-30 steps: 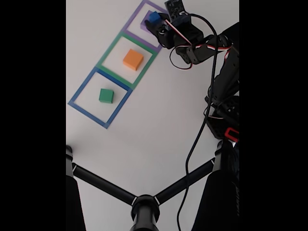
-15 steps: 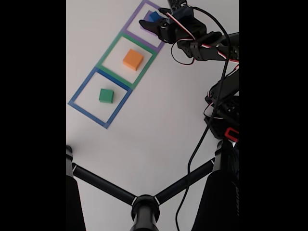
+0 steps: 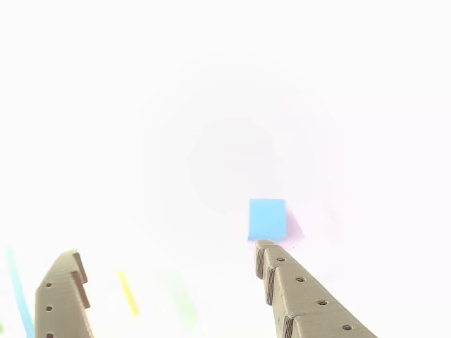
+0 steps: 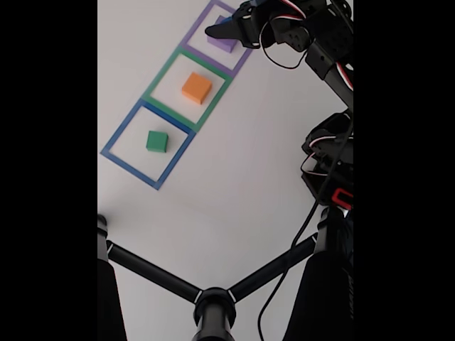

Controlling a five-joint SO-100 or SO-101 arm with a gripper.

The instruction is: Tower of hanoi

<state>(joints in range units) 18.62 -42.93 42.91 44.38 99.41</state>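
A: While the gripper (image 3: 165,264) hangs over the purple-taped square (image 4: 201,24) at the far end of the row, the main risk I log is a missed or skewed grasp. In the other view its jaws stand wide apart with nothing between them, and the blue cube (image 3: 267,219) sits just past the tip of the right-hand finger (image 3: 296,289), not centred in the gap. Closing from here would likely clip one edge and push the cube aside.

B: Second risk?

A: That view is badly overexposed; the white table (image 4: 234,185) washes out, so depth is hard to judge. A descent could land a fingertip on the stack.

B: Stack?

A: In the fixed view a purple block (image 4: 222,42) lies inside the purple square, partly hidden by the arm. The other view shows a faint purple patch beside the blue cube, so blue probably rests on purple; I cannot confirm.

B: The others?

A: Orange cube (image 4: 196,88) in the green square (image 4: 158,82), green cube (image 4: 157,141) in the blue square (image 4: 125,160), each alone, flat, well apart.
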